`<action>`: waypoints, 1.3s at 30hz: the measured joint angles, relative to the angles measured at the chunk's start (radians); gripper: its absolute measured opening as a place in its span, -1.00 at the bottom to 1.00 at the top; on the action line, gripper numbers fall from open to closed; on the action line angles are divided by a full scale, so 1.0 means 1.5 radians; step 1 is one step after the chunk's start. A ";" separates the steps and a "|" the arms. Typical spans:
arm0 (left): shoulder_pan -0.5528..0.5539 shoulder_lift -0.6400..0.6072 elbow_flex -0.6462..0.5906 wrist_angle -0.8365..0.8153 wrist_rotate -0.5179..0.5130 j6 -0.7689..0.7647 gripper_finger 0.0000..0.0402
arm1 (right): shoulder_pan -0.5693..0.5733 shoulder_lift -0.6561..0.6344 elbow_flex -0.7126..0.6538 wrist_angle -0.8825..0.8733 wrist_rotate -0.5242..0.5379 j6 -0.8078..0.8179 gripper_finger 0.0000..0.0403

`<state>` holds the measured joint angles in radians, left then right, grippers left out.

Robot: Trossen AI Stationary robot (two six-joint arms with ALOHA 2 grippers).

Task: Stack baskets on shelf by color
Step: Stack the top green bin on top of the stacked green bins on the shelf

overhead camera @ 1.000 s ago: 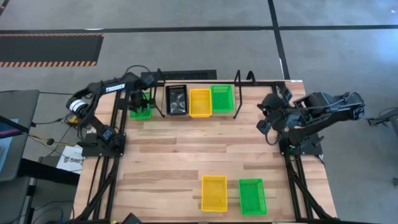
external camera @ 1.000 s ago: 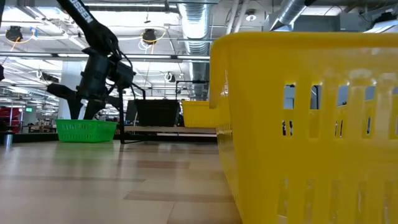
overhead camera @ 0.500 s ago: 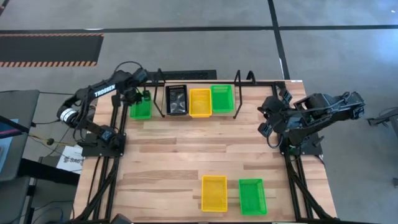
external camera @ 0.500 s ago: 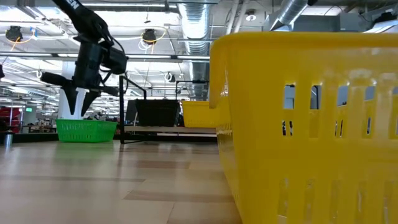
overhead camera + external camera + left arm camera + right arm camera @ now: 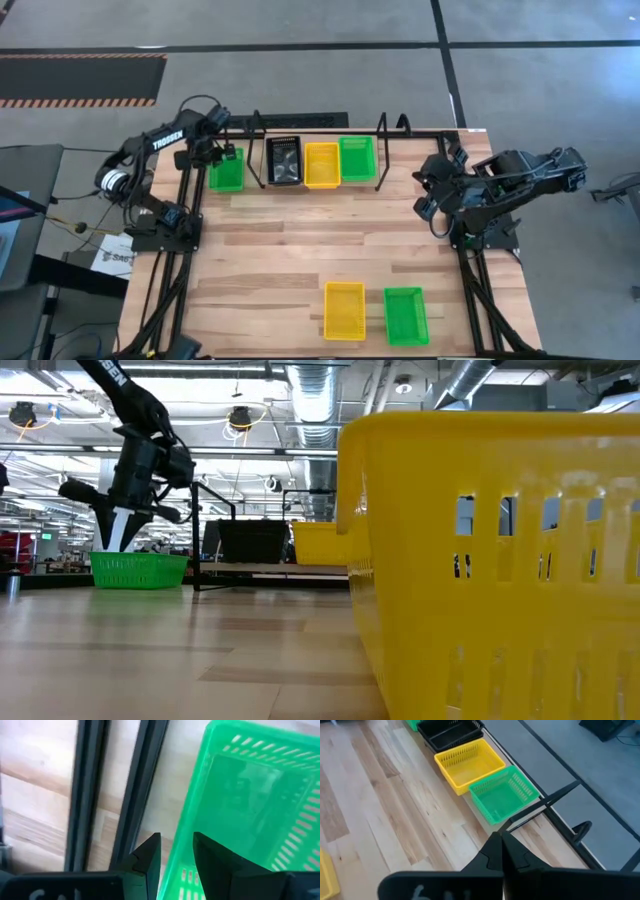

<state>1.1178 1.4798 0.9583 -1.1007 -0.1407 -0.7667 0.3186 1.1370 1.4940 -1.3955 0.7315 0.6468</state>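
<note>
On the shelf (image 5: pixel 380 150) at the table's far side stand a black basket (image 5: pixel 284 160), a yellow basket (image 5: pixel 322 164) and a green basket (image 5: pixel 357 158), side by side. Another green basket (image 5: pixel 228 172) rests on its bottom on the table, left of the shelf. My left gripper (image 5: pixel 176 851) points down, open, just above this basket's left rim (image 5: pixel 186 830), and touches nothing. A yellow basket (image 5: pixel 344 310) and a green basket (image 5: pixel 405 315) stand at the near edge. My right gripper (image 5: pixel 502 839) is shut, raised at the table's right side.
In the low view the near yellow basket (image 5: pixel 480 560) fills the foreground. Black frame rails (image 5: pixel 90 790) run along the table's left side, beside the left green basket. Bare wood (image 5: pixel 320 240) lies between the shelf and the near baskets.
My left gripper has risen out of the left green basket and gone toward the table's left edge, rolling a little about its own pointing line. Its finger gap is unchanged. The basket has stayed in place.
</note>
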 joint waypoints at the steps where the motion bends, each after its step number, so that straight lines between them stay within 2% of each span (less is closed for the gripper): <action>1: 0.002 0.003 0.000 -0.001 0.007 0.003 -0.49 | 0.000 0.000 0.000 0.000 0.000 0.000 -0.99; 6: 0.006 0.040 0.000 -0.002 0.032 0.024 -0.49 | 0.002 0.000 0.000 0.006 0.000 0.000 -0.99; 13: 0.006 0.117 -0.001 -0.002 0.032 0.077 -0.49 | 0.002 0.000 0.000 0.009 0.000 0.000 -0.99; 19: 0.001 0.149 -0.001 -0.036 0.021 0.144 -0.49 | 0.002 0.000 0.000 0.011 0.001 0.000 -0.99; 23: 0.001 0.149 -0.001 -0.052 0.031 0.184 -0.61 | 0.001 0.000 0.000 0.014 0.001 0.000 -0.99; 27: 0.001 0.134 -0.001 -0.033 0.093 0.202 -0.93 | 0.002 0.000 0.000 0.014 0.001 0.000 -0.99; 33: -0.004 0.075 0.000 -0.035 0.093 0.210 -0.99 | 0.002 0.000 0.000 0.014 -0.002 0.005 -0.99; 39: -0.006 -0.058 0.017 -0.088 0.026 0.190 -1.00 | 0.002 0.000 0.000 0.014 -0.015 0.005 -0.99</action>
<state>1.1089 1.3928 0.9845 -1.2326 -0.1013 -0.4817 0.3210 1.1368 1.4940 -1.3749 0.7094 0.6544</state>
